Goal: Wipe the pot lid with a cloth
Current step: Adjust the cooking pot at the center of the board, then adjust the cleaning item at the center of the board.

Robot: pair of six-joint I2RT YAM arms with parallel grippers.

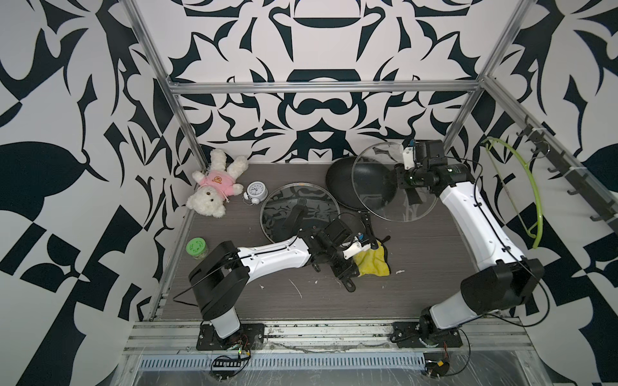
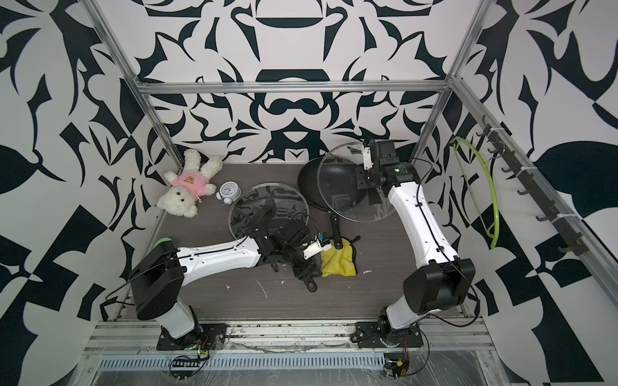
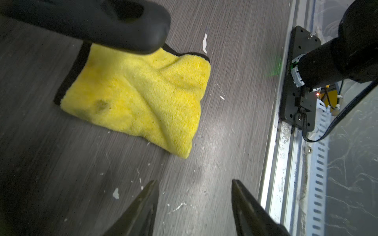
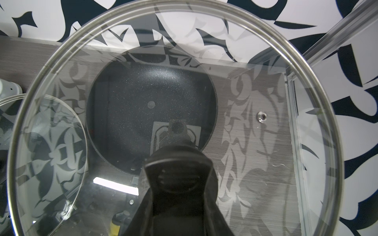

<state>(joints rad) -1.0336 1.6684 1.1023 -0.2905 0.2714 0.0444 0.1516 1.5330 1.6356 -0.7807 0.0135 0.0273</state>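
My right gripper (image 1: pixel 398 178) is shut on the black handle (image 4: pixel 178 179) of a large glass pot lid (image 1: pixel 418 207), holding it tilted in the air above the black pan (image 1: pixel 337 177) at the back right. In the right wrist view the lid (image 4: pixel 255 102) fills the frame. The yellow cloth (image 1: pixel 373 262) lies rumpled on the table near the middle, its far edge under the end of the pan handle (image 3: pixel 122 22). Beside the cloth, my left gripper (image 3: pixel 194 183) hovers over bare table, open, with nothing between its fingers. The same cloth (image 3: pixel 139 98) shows just ahead of it.
A second glass lid (image 1: pixel 287 207) lies flat behind the left arm. A teddy bear (image 1: pixel 214 187), a small alarm clock (image 1: pixel 256 193) and a green-capped jar (image 1: pixel 196 248) stand at the left. A green hanger (image 1: pixel 531 194) hangs on the right wall.
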